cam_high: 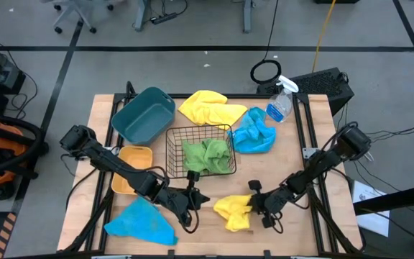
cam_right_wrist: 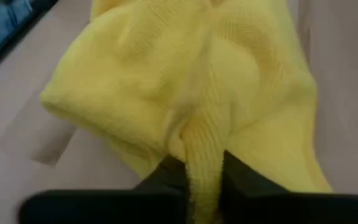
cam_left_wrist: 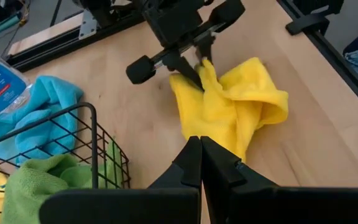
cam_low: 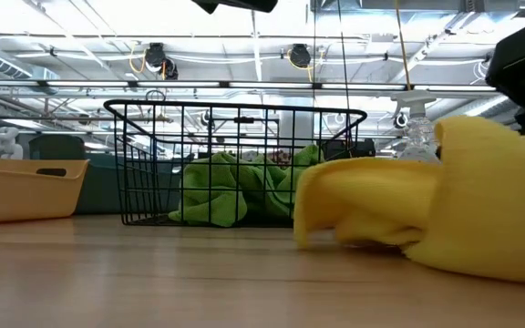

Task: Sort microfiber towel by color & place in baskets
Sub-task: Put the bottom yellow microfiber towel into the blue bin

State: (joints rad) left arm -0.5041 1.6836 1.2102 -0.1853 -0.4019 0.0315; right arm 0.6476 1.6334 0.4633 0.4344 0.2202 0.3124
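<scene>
A crumpled yellow towel (cam_high: 233, 212) lies near the table's near edge, right of centre, and shows close up in the low view (cam_low: 427, 223). My right gripper (cam_right_wrist: 202, 173) is at the towel's right side, shut on it. My left gripper (cam_left_wrist: 201, 152) is shut and touches nothing; it hovers left of that towel (cam_high: 196, 198), beside a blue towel (cam_high: 142, 221). The black wire basket (cam_high: 175, 140) holds a green towel (cam_high: 207, 155). The teal tub (cam_high: 144, 115) and the yellow-orange bin (cam_high: 135, 167) stand left of it. My right gripper pinches a raised fold of the yellow towel (cam_right_wrist: 204, 146) between its two fingers (cam_left_wrist: 188, 70), at the towel's right-hand side. It comes in low from the table's right, slanting down. The rest of the towel lies bunched on the table (cam_low: 372, 239).
A second yellow towel (cam_high: 210, 108) and a second blue towel (cam_high: 254, 133) lie at the far side, beside a clear spray bottle (cam_high: 280, 104). Black rails run along the table's right side (cam_high: 311, 144). Bare wood lies along the near edge.
</scene>
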